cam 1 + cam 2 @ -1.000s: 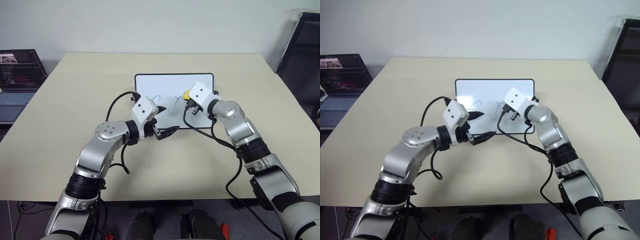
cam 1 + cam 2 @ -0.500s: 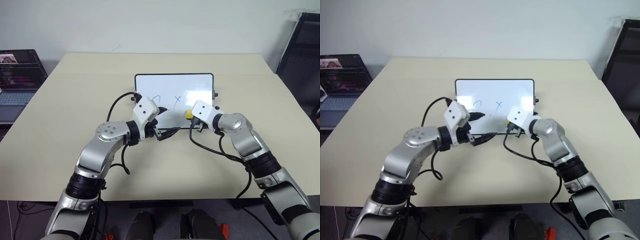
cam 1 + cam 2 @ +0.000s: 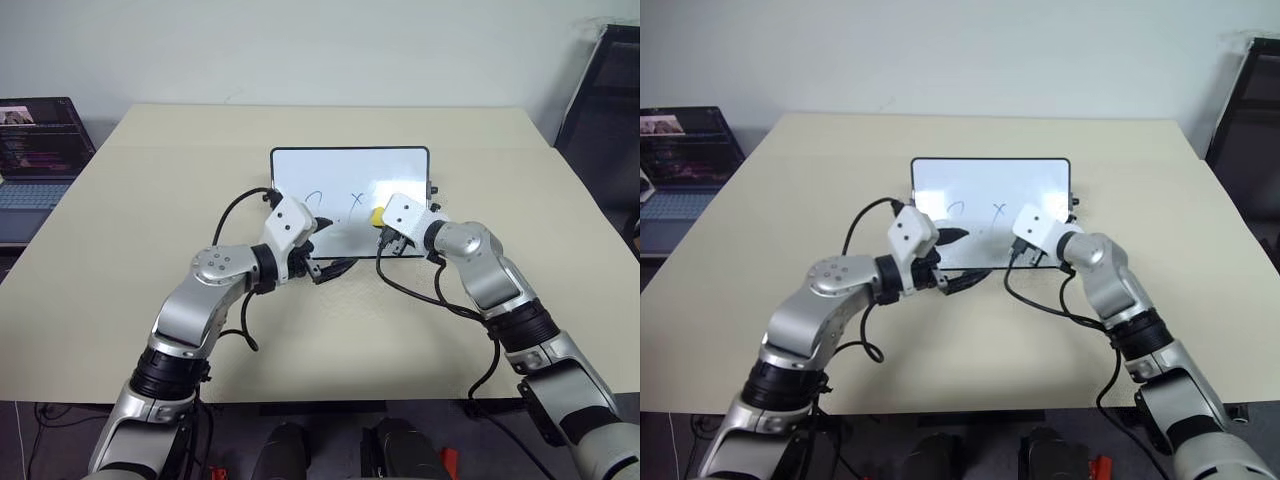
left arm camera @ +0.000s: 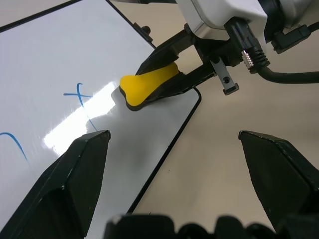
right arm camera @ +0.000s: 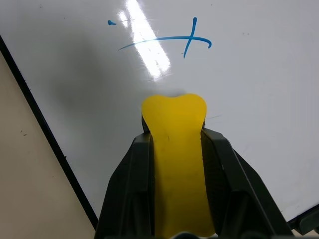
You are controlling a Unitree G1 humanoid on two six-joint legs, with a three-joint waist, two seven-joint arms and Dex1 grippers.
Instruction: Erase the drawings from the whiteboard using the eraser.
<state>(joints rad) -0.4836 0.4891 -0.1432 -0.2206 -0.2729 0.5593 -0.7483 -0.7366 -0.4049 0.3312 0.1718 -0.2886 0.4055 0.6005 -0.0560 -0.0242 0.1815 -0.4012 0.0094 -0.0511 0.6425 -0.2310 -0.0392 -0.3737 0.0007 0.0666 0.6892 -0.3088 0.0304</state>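
Right gripper (image 5: 174, 144) had drawn back toward whiteboard's (image 3: 400, 160) lower right corner | jaws pinched yellow eraser (image 5: 175, 149), lengthwise | x mark (image 5: 189, 42) lay close by | left gripper (image 4: 174, 164) spread, idle.

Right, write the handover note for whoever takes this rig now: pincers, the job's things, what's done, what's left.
Right pincer: shut on the eraser, whose tip is at the whiteboard near its lower right corner.
Left pincer: open, holding nothing, by the whiteboard's lower edge on the left side.
Whiteboard: propped up on the table, in front of the robot.
Done: eraser in hand and on the board; the part of the board around the eraser is bare.
Left: the drawings still there, a blue "x" close to the eraser, a small dot beside it and a blue loop further left. Wipe those next.
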